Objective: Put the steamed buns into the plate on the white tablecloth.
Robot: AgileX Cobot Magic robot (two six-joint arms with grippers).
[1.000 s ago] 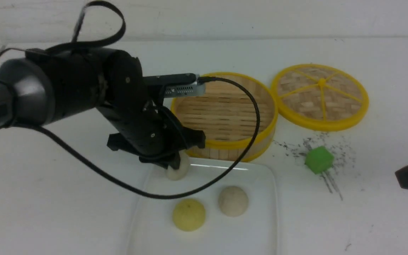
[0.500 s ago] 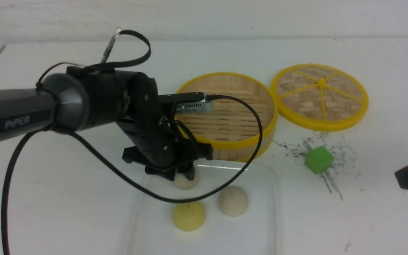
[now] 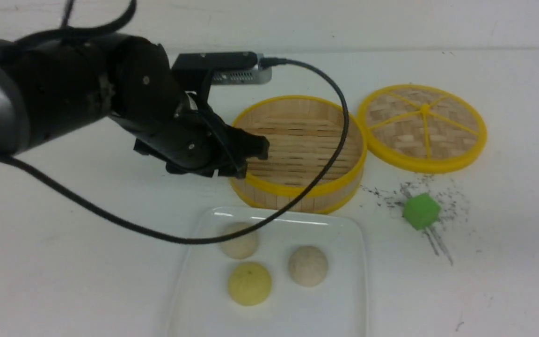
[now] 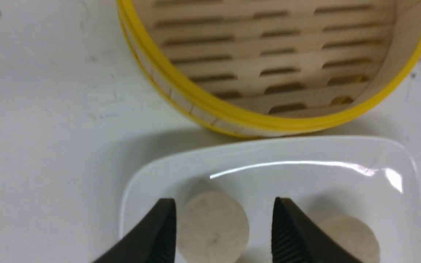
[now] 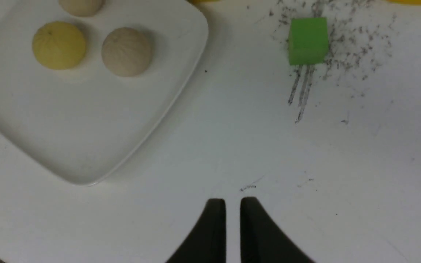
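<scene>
The left gripper (image 3: 247, 161) hangs in the left centre of the front view, raised above the table, in front of the near-left rim of the bamboo steamer (image 3: 297, 191). Its jaws stand wide apart and hold nothing. In the left wrist view its two black fingers (image 4: 157, 233) frame the left cream bun (image 4: 212, 226) below them without touching it. To me this looks like a release just finished, with the arm lifted clear so that it does not knock the bun.

This bun and the right cream bun (image 3: 308, 266) lie on the plate (image 3: 279, 213) in the lower centre of the frame, with the yellow bun (image 3: 249, 283) (not a part of the task) in front of them. The plate rests on the white tablecloth (image 3: 63, 262). The steamer is empty and its lid (image 3: 423, 126) lies at the upper right, so I judge the task practically done.

The right gripper (image 5: 232, 204) has its fingers nearly together, with only a thin slit and nothing in it, above bare cloth — it is still moving.

One second ago the left gripper was low over the plate's far-left corner, closed around the left cream bun. Now it is up and open, and the bun rests alone. The dark shape at the right edge of the front view is also gone.
</scene>
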